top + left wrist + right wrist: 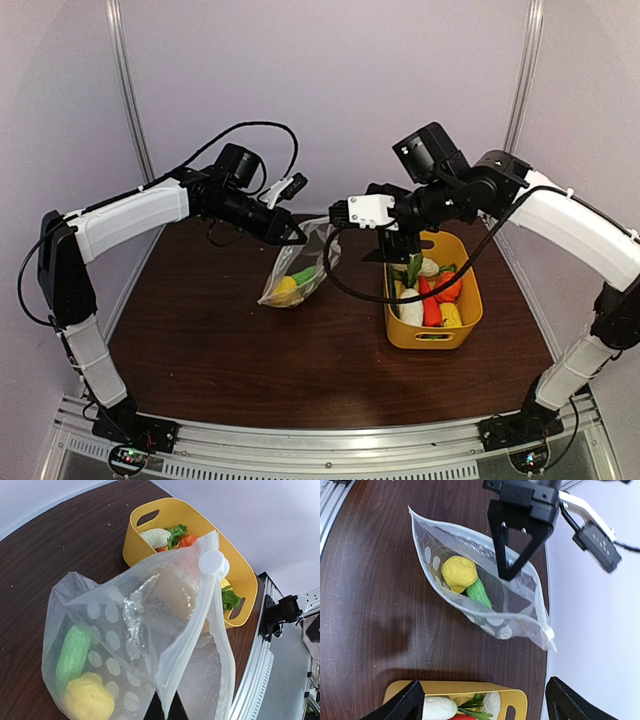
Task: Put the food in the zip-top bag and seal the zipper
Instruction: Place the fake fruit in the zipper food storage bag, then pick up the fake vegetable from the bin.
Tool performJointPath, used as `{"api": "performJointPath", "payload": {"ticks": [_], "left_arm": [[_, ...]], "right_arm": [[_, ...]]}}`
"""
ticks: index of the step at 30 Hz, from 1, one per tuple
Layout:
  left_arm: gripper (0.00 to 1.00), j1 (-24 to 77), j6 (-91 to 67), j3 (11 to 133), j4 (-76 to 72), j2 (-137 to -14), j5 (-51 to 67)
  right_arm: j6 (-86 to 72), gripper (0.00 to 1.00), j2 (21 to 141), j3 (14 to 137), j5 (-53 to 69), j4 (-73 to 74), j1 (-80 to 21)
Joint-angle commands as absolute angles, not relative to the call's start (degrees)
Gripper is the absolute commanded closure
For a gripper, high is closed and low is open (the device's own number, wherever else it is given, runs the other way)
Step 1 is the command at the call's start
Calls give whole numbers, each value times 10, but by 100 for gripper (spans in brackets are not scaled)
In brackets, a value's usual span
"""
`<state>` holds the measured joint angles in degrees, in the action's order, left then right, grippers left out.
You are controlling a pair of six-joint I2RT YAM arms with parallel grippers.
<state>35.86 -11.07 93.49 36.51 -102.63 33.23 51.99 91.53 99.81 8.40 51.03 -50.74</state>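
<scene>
Pinching zip-top bag [300, 270], left tool [298, 238] clenched; right tool [484, 684] released, seemingly above basket [432, 340].

There is one clear dotted zip-top plastic bag [520, 607], pinched in the closed jaws of the left gripper [506, 572]. It has one round white slider tab [212, 562] and holds two toys: one lumpy yellow toy piece [458, 573] and one ribbed green toy piece [479, 593]. Beneath the spread jaws of the right gripper [485, 685] sits one yellow plastic basket [430, 338]. It holds two white toy vegetables [410, 308], one red toy piece [429, 302], one orange toy piece [450, 288] and one yellow toy chunk [452, 315]. Its green leafy bits [414, 268] are too tangled to count.
</scene>
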Motion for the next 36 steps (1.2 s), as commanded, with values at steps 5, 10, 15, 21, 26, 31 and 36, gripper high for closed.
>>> {"api": "performJointPath", "payload": {"ticks": [5,10,15,21,26,31,36], "left_arm": [[100,352,-112,938,360,-1027,339],[100,352,-114,939,360,-1028,341],[100,352,-116,940,360,-1025,344],[100,352,-119,940,360,-1025,344],[100,352,-117,938,361,-1019,336],[100,352,-118,937,361,-1014,330],[100,352,-118,938,361,-1018,331]], "right_arm": [[461,18,854,881,192,518,-355],[405,21,853,834,208,514,-273],[349,27,899,824,199,541,-238],[268,40,1004,835,262,572,-231],[212,42,1049,833,294,557,-220],[182,37,1057,815,314,538,-216],[149,34,1046,773,299,499,-215]]}}
